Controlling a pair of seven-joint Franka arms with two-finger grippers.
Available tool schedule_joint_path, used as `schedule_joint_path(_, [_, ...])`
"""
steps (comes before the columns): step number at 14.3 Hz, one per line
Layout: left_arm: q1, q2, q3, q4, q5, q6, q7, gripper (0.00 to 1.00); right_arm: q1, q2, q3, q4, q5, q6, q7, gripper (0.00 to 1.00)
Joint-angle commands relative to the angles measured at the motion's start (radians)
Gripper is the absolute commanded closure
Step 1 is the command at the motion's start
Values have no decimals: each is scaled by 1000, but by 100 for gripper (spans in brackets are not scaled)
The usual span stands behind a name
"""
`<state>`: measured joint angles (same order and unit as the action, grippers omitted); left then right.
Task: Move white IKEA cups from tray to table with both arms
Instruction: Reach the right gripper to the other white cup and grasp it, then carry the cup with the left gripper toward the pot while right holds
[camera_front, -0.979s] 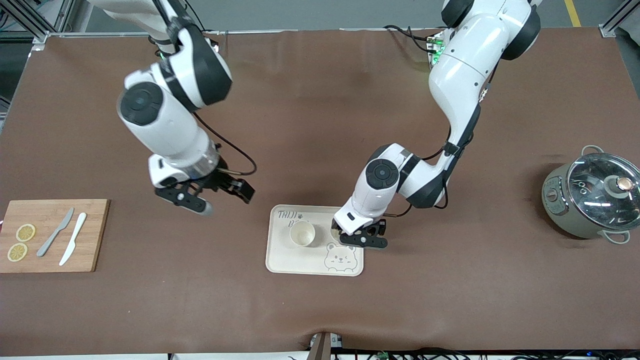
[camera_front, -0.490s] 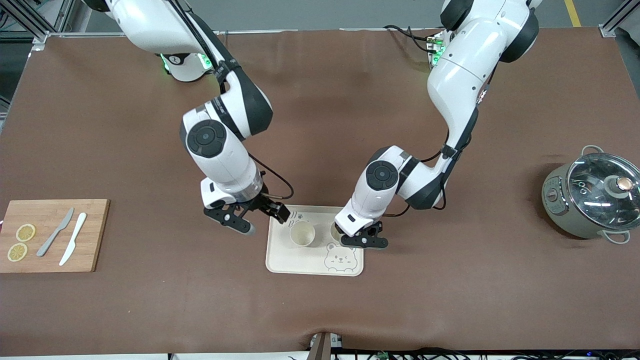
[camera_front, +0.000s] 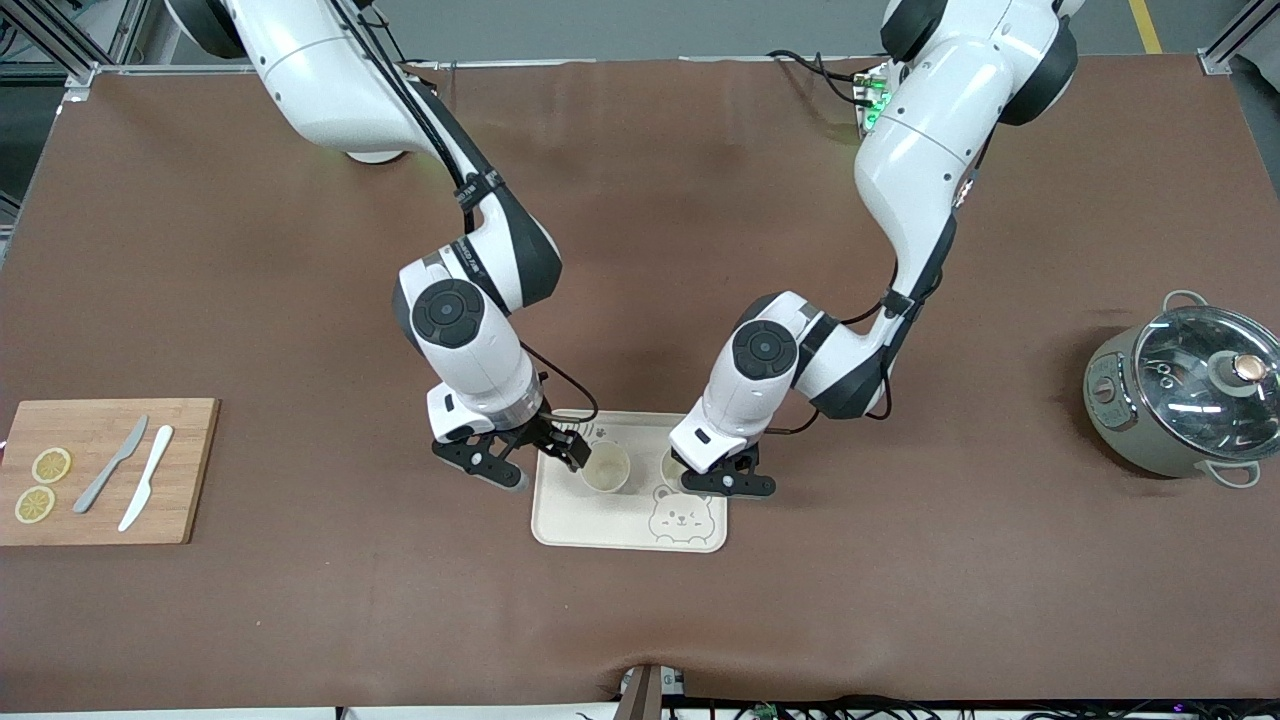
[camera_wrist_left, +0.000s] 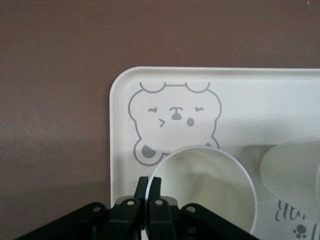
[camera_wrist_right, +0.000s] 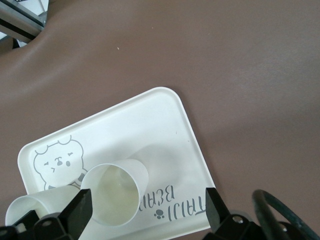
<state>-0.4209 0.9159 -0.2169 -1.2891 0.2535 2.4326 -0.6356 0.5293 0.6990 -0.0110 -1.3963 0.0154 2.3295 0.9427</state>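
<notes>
Cream melamine-looking tray (camera_front: 600, 520) lies on the brown table (camera_front: 900, 600), toward the front camera's edge and midway between the two arms' ends, and both white cups stand on it side by side. The left gripper (camera_wrist_left: 148, 192) is pinched tight on the rim wall of the cup nearer the left arm's end (camera_wrist_left: 202, 192), one finger inside the mouth and one outside, just beside the printed bear face (camera_wrist_left: 175, 120). The right gripper (camera_front: 527, 463) hangs well above the tray's edge at the right arm's end with its fingers spread wide and nothing between them, the other cup (camera_front: 605, 467) sitting just in front of its open jaws. To do this step well, in my judgement, the left arm should lift straight up before moving sideways, since a rim pinch lets the cup swing and the neighbouring cup stands close enough to be knocked. The right gripper should straddle its cup's wall squarely before it closes. Both cups stand upright, mouths open to the ceiling, their long axes vertical and tapering down to the base. The tray's long side runs along the table's length, with the bear at the corner nearest the left arm's end and the front camera.
</notes>
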Motion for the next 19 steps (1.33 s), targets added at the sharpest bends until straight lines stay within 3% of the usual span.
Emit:
schedule_joint_path(1, [-1, -41, 5, -13, 29, -44, -35, 100, 14, 49, -10, 37, -22, 33, 30, 0])
schedule_joint_path(7, [36, -155, -2, -38, 23, -217, -18, 100, 38, 112, -12, 37, -22, 103, 47, 0])
schedule_joint_path(11, [121, -319, -27, -227, 13, -221, 29, 100, 46, 134, -10, 37, -29, 113, 48, 0])
schedule_joint_path(15, [366, -492, -200, -432, 10, -221, 112, 100, 54, 163, -12, 37, -35, 160, 48, 0])
schedule_joint_path(19, [724, -607, -474, -584, 10, -221, 198, 100, 55, 177, -12, 37, -35, 177, 48, 0])
